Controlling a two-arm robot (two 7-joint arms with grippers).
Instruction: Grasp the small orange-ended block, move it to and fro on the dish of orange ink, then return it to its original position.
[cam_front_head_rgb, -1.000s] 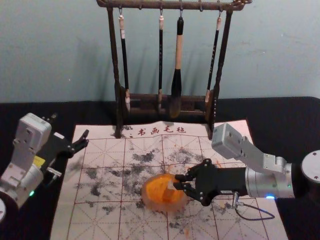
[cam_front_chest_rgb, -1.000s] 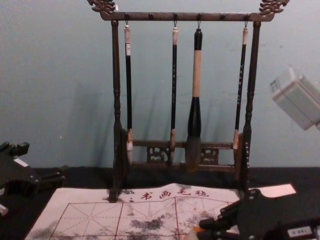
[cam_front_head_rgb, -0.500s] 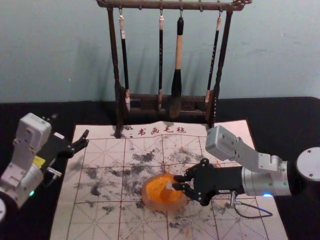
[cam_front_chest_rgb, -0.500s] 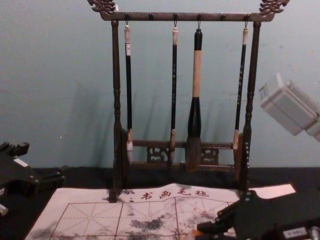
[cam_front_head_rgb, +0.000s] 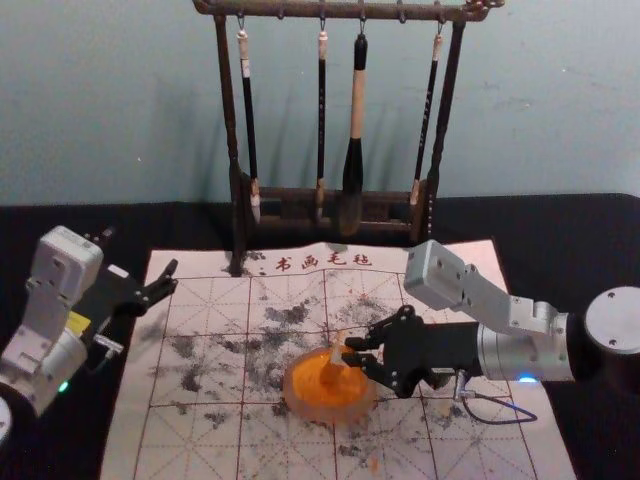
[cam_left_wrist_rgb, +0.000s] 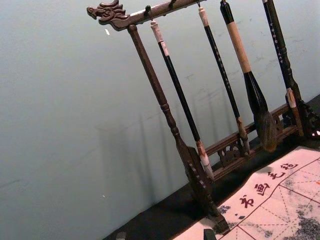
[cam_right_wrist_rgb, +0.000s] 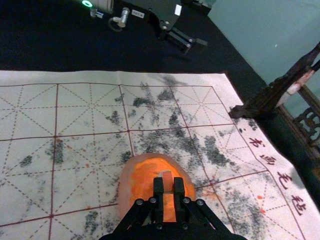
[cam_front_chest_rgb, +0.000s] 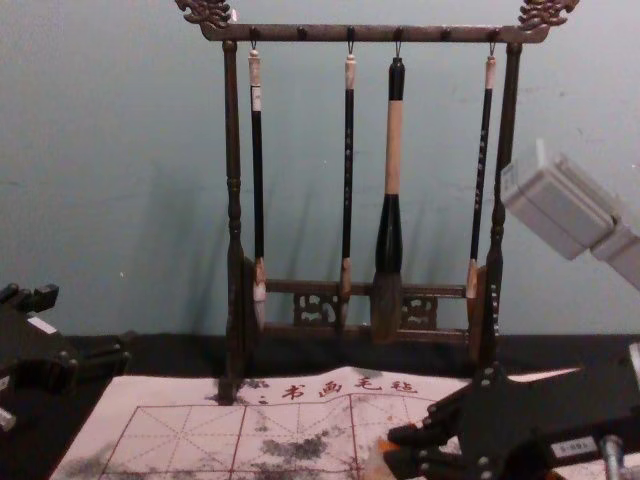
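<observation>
Wall: pale blue-green (cam_front_head_rgb: 120, 100), with faint shadows and scuffs.
Table: black cover (cam_front_head_rgb: 590, 225), reaching back to the wall.
Mat: whitish, ruled in red squares (cam_front_head_rgb: 200, 440), blotched dark grey with a few orange spots; red characters run along its far edge.
Rack: dark carved wood (cam_front_head_rgb: 228, 120), standing at the mat's far side.
Brushes: four hang from the rack's top bar, three slim and one thick (cam_front_head_rgb: 356, 100) with a pale band on its handle.
Dish: rounded, translucent rim (cam_front_head_rgb: 330, 414), near the middle of the mat.
Ink: bright orange (cam_front_head_rgb: 310, 378), spread inside the dish.
Block: small, held over the dish (cam_front_head_rgb: 336, 356); whether it touches the ink, I cannot tell.
Right gripper: reaching in from the right to the dish (cam_front_head_rgb: 349, 350), fingers clamped on the block, one to each side.
Left gripper: parked by the mat's left edge (cam_front_head_rgb: 140, 256), fingers spread apart with nothing between them.
</observation>
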